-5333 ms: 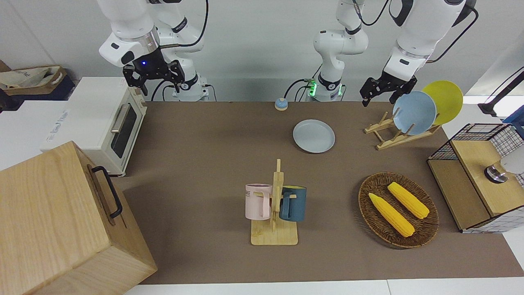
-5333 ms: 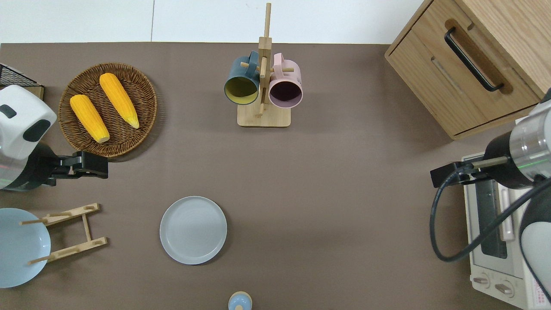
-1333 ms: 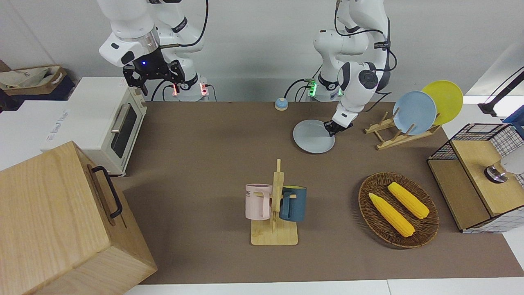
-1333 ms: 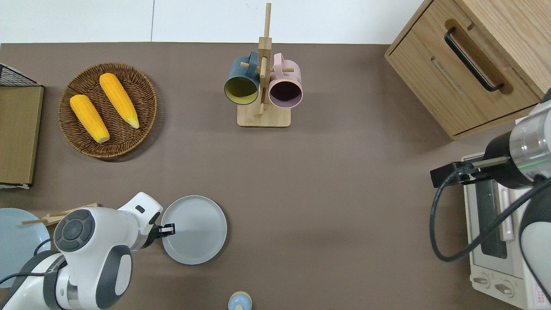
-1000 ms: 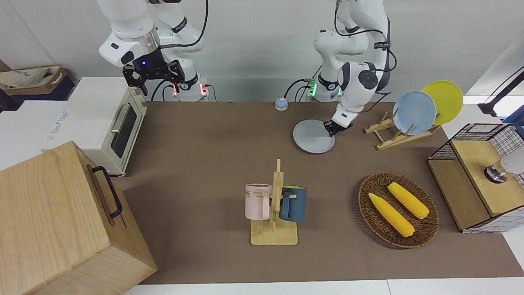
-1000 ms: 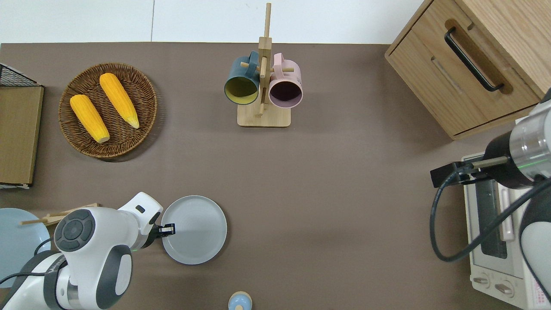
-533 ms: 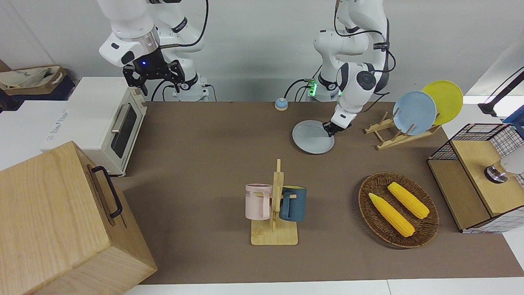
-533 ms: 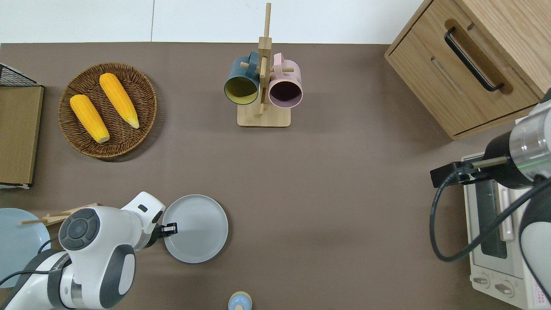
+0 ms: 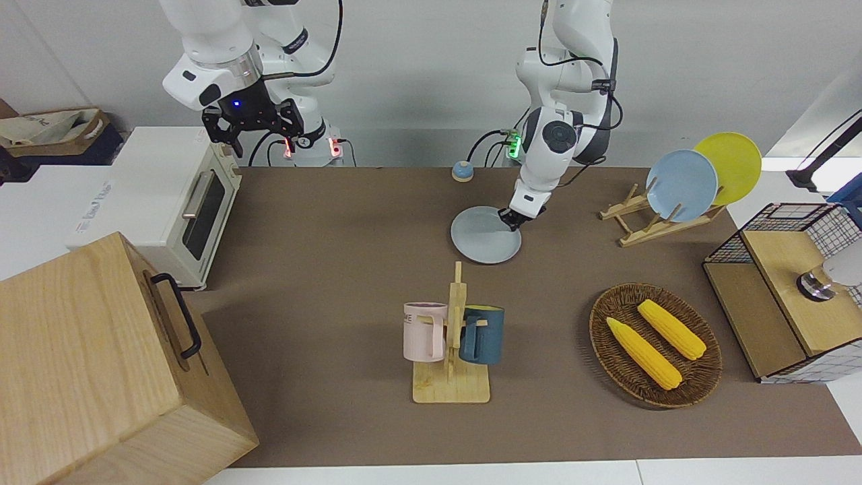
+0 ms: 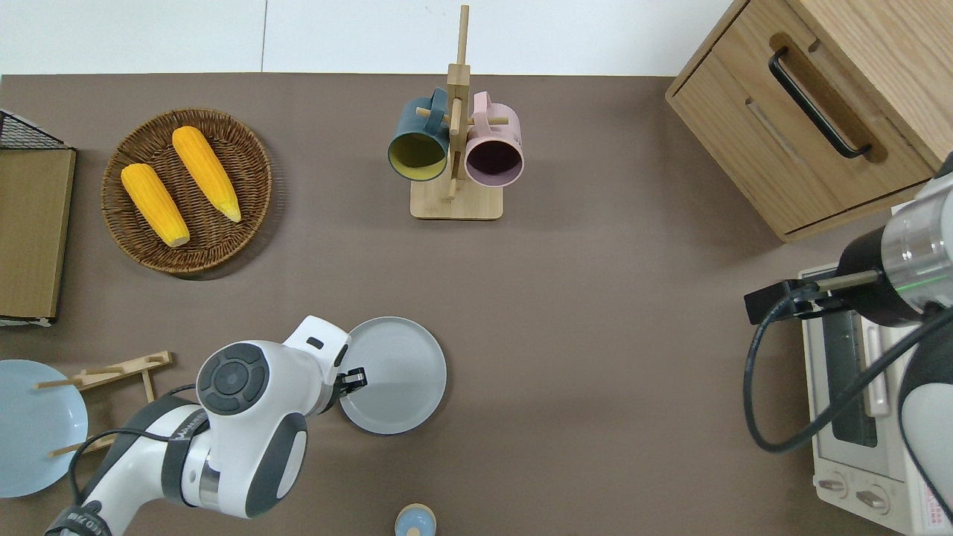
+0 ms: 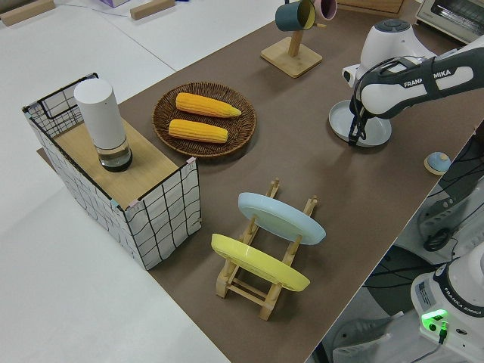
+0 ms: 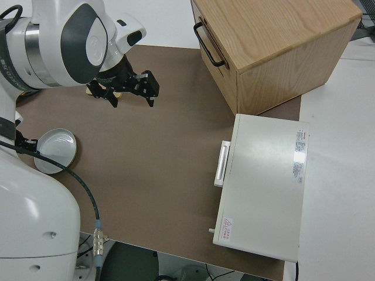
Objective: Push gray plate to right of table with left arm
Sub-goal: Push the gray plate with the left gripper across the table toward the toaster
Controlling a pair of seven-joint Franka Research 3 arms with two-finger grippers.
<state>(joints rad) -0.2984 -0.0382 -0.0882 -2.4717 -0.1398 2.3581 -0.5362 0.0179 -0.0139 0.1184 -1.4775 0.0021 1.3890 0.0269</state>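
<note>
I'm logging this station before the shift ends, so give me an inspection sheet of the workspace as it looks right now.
Surface: table under a brown mat.
Job's things: gray plate flat on the mat, nearer the robots than the mug rack.
Clutter: corn basket, plate rack with blue and yellow plates, bell, toaster oven, wooden cabinet, wire crate.
Grippers: left gripper at the gray plate's rim; right arm parked, right gripper open.
Cables: black cable on the right arm.
Surroundings: box with a bag in it behind the toaster oven, white tables, wall.
</note>
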